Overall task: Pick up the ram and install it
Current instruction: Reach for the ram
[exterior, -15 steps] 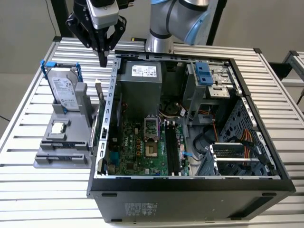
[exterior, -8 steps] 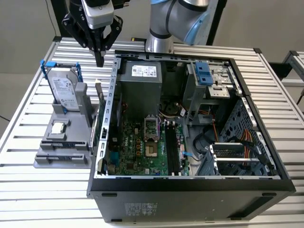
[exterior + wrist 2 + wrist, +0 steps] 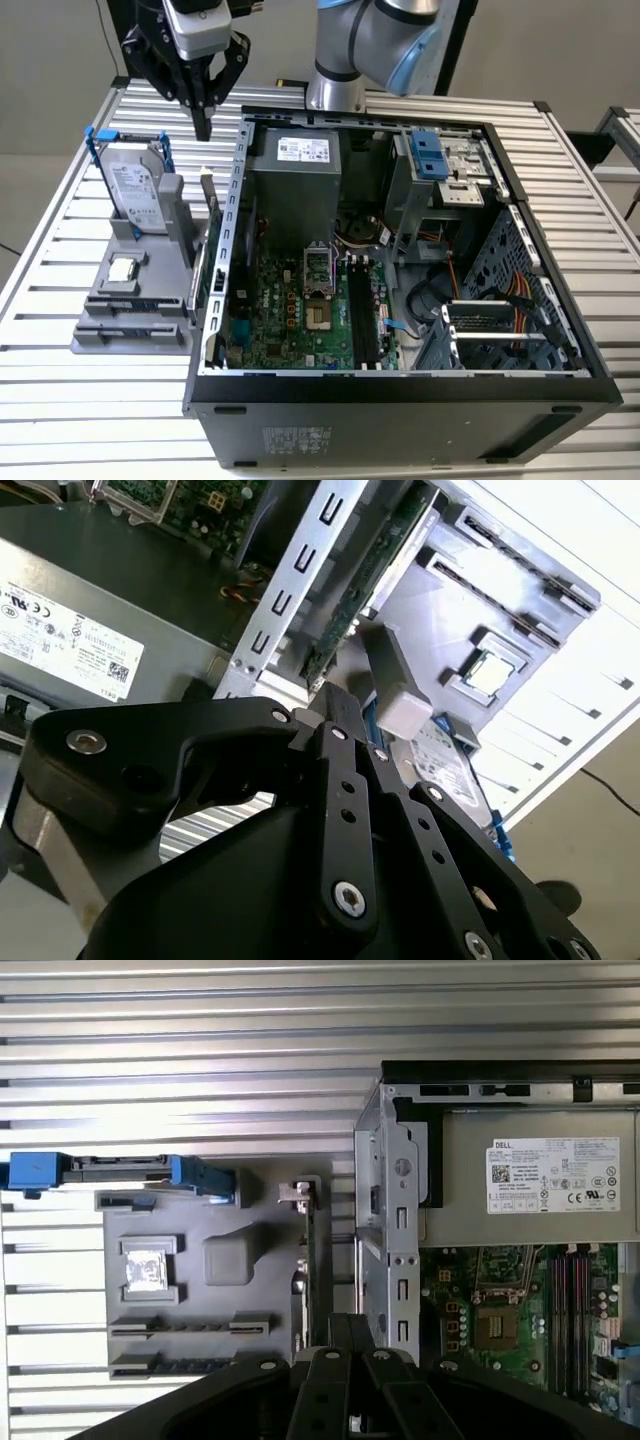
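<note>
The arm (image 3: 355,45) holds its wrist turned downward. The black end effector (image 3: 203,126) hangs vertical, its fingers (image 3: 345,1335) pressed together and gripping nothing.

Slatted metal table (image 3: 60,400), pale ribs running side to side in exterior view. Directly on slats, toward exterior view's right: open dark computer case (image 3: 400,400), lying on side, interior facing up. Just beside case, toward exterior view's left: grey holder block (image 3: 130,320), flat on slats. Behind case, at far edge: arm base (image 3: 335,90).
</note>
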Robot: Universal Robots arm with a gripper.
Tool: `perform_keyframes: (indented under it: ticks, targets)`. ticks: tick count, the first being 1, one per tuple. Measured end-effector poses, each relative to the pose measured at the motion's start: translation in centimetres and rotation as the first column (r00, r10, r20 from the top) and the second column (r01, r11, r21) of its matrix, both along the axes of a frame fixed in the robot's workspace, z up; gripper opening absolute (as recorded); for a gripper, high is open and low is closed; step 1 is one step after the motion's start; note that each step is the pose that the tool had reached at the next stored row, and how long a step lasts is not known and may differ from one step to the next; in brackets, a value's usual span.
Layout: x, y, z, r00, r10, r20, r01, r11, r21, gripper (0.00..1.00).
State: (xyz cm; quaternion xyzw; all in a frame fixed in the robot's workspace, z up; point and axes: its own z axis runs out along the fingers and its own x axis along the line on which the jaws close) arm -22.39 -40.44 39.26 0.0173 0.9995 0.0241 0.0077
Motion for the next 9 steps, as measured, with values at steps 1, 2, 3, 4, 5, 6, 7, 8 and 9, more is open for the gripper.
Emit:
perform_keyframes:
  ticks: [1, 2, 3, 4, 5, 6, 7, 8, 9]
  targets:
    - [-0.08, 0.00, 0.00, 1.0000, 0.008, 0.0000, -0.008, 1.0000, 0.0000, 0.00]
    - [-0.16, 0.01, 0.00, 0.9999, 0.014, 0.0000, -0.014, 0.9999, 0.0000, 0.00]
    - [-0.24, 0.02, 0.00, 0.9998, 0.019, 0.0000, -0.019, 0.9998, 0.0000, 0.00]
    - [-0.32, 0.03, 0.00, 0.9998, 0.021, 0.0000, -0.021, 0.9998, 0.0000, 0.00]
    - [-0.42, 0.04, 0.00, 0.9998, 0.022, 0.0000, -0.022, 0.9998, 0.0000, 0.00]
    - [-0.52, 0.04, 0.00, 0.9997, 0.023, 0.0000, -0.023, 0.9997, 0.0000, 0.00]
    - [-0.63, 0.05, 0.00, 0.9997, 0.023, 0.0000, -0.023, 0.9997, 0.0000, 0.00]
    - [-0.76, 0.05, 0.00, 0.9997, 0.023, 0.0000, -0.023, 0.9997, -0.0001, 0.00]
    - [-0.90, 0.05, 0.00, 0.9997, 0.023, 0.0000, -0.023, 0.9997, 0.0000, 0.00]
